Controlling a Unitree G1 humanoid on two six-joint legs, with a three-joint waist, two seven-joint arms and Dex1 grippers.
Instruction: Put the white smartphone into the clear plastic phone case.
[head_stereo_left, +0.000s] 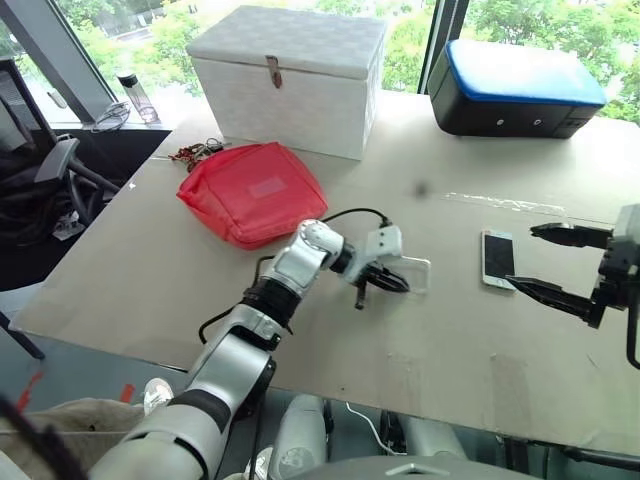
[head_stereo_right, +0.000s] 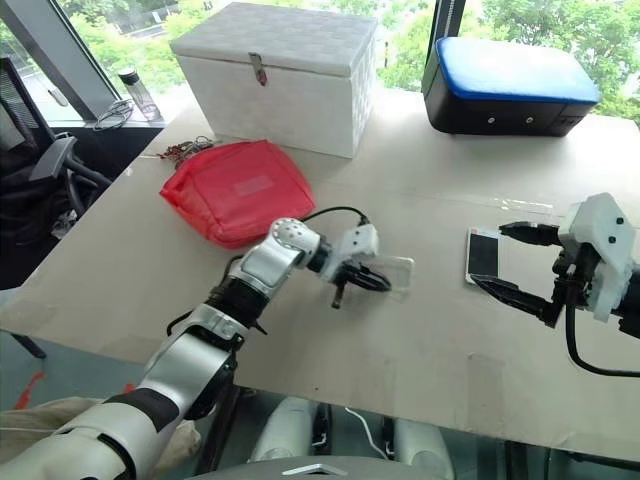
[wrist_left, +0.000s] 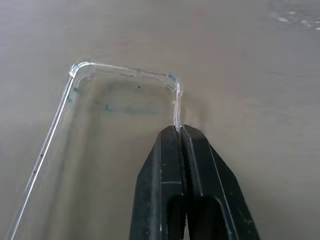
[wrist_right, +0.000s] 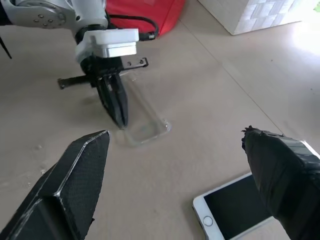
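The clear plastic phone case (head_stereo_left: 416, 272) lies near the middle of the table (head_stereo_left: 330, 330). My left gripper (head_stereo_left: 398, 285) is shut on the case's long rim close to one corner, and the left wrist view shows the black fingertips (wrist_left: 170, 150) pinched together on that clear edge (wrist_left: 176, 107). To the right, the white smartphone (head_stereo_left: 497, 258) lies flat, screen up, home button toward me. My right gripper (head_stereo_left: 528, 258) hangs open just right of and above the phone, with nothing between its fingers. In the right wrist view the phone (wrist_right: 235, 207) sits nearer, and the case (wrist_right: 145, 125) with the left gripper (wrist_right: 121, 122) farther off.
A red pouch (head_stereo_left: 252, 190) lies left of the case, with keys (head_stereo_left: 195, 153) behind it. A white box (head_stereo_left: 290, 75) and a black case with a blue lid (head_stereo_left: 515, 90) stand at the back. A clear tape strip (head_stereo_left: 500, 203) lies behind the phone.
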